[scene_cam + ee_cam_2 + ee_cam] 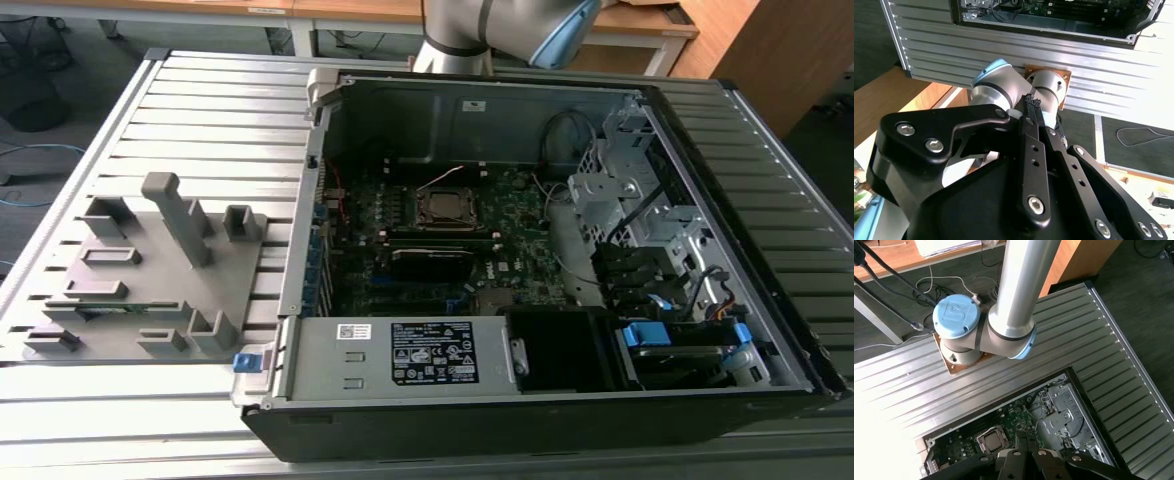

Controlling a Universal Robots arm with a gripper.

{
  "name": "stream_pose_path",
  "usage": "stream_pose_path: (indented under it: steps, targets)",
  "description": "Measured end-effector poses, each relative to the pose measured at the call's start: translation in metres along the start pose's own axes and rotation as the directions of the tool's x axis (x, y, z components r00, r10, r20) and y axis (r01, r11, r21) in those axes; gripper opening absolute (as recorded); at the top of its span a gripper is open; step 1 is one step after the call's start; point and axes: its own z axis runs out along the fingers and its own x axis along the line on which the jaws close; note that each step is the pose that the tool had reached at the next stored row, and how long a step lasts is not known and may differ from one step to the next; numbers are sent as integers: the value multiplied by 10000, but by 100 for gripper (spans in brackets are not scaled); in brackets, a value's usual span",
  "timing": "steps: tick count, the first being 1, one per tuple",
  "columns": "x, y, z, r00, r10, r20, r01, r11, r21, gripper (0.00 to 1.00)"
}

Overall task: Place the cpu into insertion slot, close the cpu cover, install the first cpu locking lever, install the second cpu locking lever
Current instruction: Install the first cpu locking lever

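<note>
Evidently the job stands at or near its first step. The claw (1032, 101) is clenched, its two black fingers pressed tip to tip with nothing seen between them. It hangs high above the open computer case (534, 430) on the ribbed desk (200, 110), well apart from the board. The insertion slot (445, 207) sits mid-board amid green circuitry, a dark square with a metal rim. In the first wrist view it shows far below the fingers. Whether the cpu already lies in it cannot be told. Judged from this, work at the socket calls for a long, straight descent. That path must stay clear of the case walls and the loose cables (558, 125) near the drive cage.
</note>
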Motion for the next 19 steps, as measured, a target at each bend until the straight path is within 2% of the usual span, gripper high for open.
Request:
stream_pose_path:
  steps: [19]
  targets:
    - [52,-100,327,10000,1,0,-1,10000,1,11]
